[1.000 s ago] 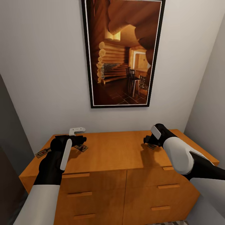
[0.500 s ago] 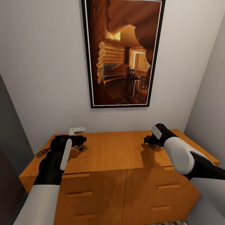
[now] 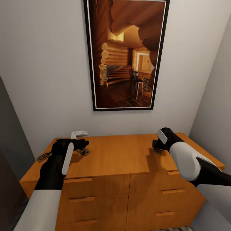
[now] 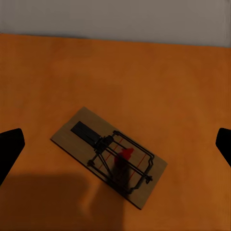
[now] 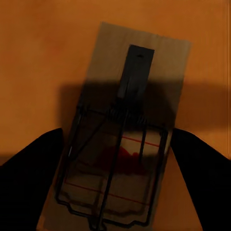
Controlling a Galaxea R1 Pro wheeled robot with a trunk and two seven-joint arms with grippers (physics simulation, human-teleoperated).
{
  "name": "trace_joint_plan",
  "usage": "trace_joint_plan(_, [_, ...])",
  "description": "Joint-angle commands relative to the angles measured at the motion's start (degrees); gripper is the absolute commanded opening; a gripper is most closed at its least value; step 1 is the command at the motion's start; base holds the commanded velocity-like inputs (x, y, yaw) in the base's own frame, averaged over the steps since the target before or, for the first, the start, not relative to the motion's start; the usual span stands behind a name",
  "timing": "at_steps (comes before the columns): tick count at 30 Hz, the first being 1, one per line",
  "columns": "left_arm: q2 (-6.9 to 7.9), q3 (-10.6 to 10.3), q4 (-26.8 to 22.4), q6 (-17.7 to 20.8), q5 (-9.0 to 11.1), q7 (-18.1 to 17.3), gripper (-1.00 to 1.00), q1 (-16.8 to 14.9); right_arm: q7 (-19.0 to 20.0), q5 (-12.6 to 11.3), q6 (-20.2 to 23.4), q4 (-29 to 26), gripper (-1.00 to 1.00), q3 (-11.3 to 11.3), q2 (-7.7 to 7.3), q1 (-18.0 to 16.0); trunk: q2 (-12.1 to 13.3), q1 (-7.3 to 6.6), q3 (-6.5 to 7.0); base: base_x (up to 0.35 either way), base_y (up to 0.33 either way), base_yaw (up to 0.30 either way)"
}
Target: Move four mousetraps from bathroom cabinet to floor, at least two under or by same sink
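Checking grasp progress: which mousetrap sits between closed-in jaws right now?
The mousetrap on the cabinet's right side, under the right gripper; its jaws straddle it.

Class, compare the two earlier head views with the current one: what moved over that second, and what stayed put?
The right gripper shifted slightly rightward over the cabinet, its fingers now closed in on a mousetrap's sides. Nothing was released. The left gripper, the mousetraps near it and the camera stayed as they were.

No readable text, labels or numbers — mousetrap [image 5: 120,139] shows plain red lines and a solid red figure only, no lettering.
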Motion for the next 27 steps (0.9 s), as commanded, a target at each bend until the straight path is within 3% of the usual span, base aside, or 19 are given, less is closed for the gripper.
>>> trace_joint_plan(1, [-0.04, 0.1, 0.0, 0.2, 0.4, 0.4, 1.0, -0.1, -0.1, 0.2, 0.2, 3.6, -1.0, -0.6, 0.04, 0.0, 0.0, 0.01, -0.08, 0.0, 0.0, 0.0])
trace_joint_plan(12, [-0.06, 0.0, -0.1, 0.2, 0.4, 0.4, 1.0, -0.1, -1.9, 1.0, 1.8, 3.0, -1.0, -0.2, -0.07, 0.0, 0.0, 0.01, -0.08, 0.0, 0.0, 0.0])
trace_joint_plan(13, [-0.06, 0.0, -0.2, 0.2, 0.4, 0.4, 1.0, -0.1, -1.9, 0.7, 13.7, -23.2, -1.0, 0.2, -0.23, 0.0, 0.0, 0.01, -0.08, 0.0, 0.0, 0.0])
trace_joint_plan(16, [-0.06, 0.0, -0.1, 0.2, 0.4, 0.4, 1.0, -0.1, -1.8, 0.8, 13.7, -24.9, -1.0, 1.1, -0.21, 0.0, 0.0, 0.01, -0.08, 0.0, 0.0, 0.0])
trace_joint_plan(21, [-0.06, 0.1, -0.1, 0.2, 0.5, 0.3, 1.0, -0.1, -1.6, 0.5, 13.7, -25.8, -1.0, 5.1, -0.17, 0.0, 0.0, 0.01, -0.08, 0.0, 0.0, 0.0])
trace_joint_plan(27, [-0.06, 0.1, -0.1, 0.2, 0.5, 0.4, 1.0, -0.1, -1.4, 0.2, 13.7, -26.0, -1.0, 6.3, -0.07, -0.1, 0.0, 0.01, -0.08, 0.0, 0.0, 0.0])
